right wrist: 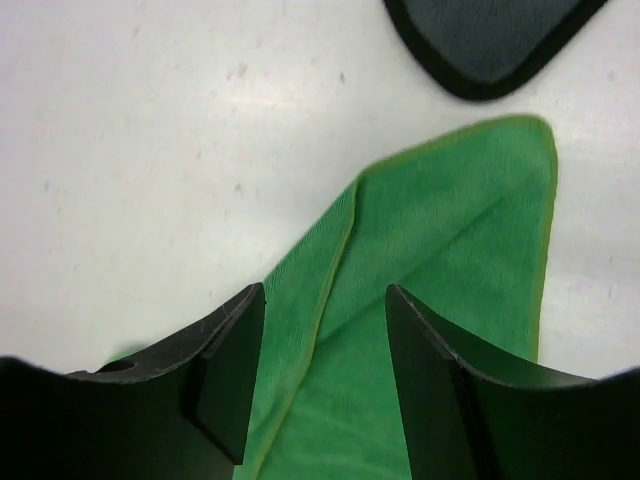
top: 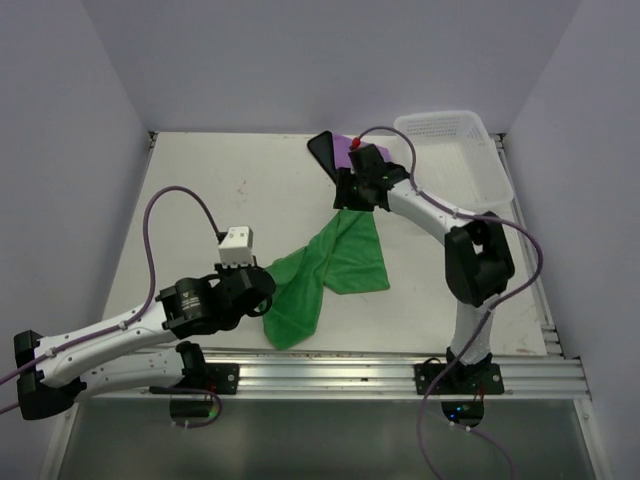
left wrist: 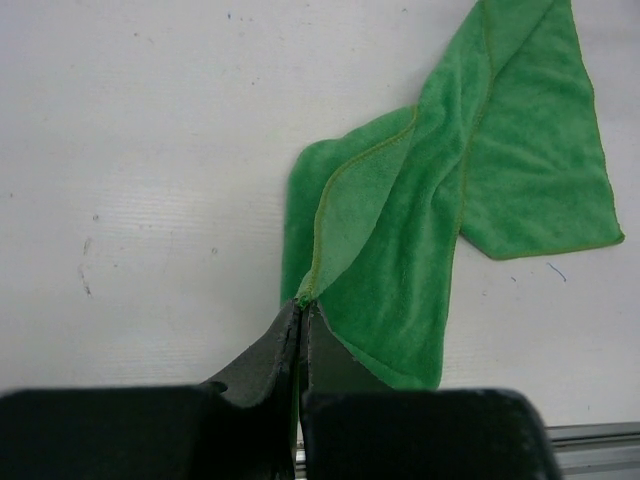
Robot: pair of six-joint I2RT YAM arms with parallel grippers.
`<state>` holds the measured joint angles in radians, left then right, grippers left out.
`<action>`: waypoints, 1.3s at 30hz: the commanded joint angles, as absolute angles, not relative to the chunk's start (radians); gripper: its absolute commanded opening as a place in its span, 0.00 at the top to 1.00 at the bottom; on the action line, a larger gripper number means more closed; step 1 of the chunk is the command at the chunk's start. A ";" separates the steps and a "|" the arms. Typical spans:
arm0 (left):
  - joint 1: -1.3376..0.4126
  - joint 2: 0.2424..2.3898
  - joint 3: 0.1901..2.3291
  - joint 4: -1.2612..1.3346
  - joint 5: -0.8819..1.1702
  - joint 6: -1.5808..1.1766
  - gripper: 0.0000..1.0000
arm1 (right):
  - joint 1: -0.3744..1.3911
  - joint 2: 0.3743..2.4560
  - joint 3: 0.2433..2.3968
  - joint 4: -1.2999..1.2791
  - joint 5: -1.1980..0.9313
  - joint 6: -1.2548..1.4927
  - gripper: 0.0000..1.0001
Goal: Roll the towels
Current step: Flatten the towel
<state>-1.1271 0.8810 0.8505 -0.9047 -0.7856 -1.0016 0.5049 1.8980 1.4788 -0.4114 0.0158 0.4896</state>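
White lattice basket (top: 470,150) lies near the purple towel (top: 330,152), beyond green towel (top: 335,255).

The right claw (right wrist: 325,305) stands parted above the green towel (right wrist: 450,230), a black-edged tray (right wrist: 490,35) corner lying beyond it.

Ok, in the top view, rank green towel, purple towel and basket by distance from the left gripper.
1. Green towel, pinched in the left gripper, centre.
2. Purple towel, far centre.
3. White lattice basket, far right.
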 commanded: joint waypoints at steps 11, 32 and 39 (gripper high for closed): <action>-1.129 0.899 0.784 -0.759 -0.799 -0.946 1.00 | 0.512 2.184 1.723 -0.649 0.173 0.491 0.43; -0.745 1.138 0.724 -0.288 -0.330 -0.746 1.00 | 0.508 1.906 1.792 -0.624 0.032 0.459 1.00; -0.418 1.178 0.790 -0.288 -0.192 -0.640 1.00 | 0.489 1.643 1.579 -0.600 0.011 0.436 1.00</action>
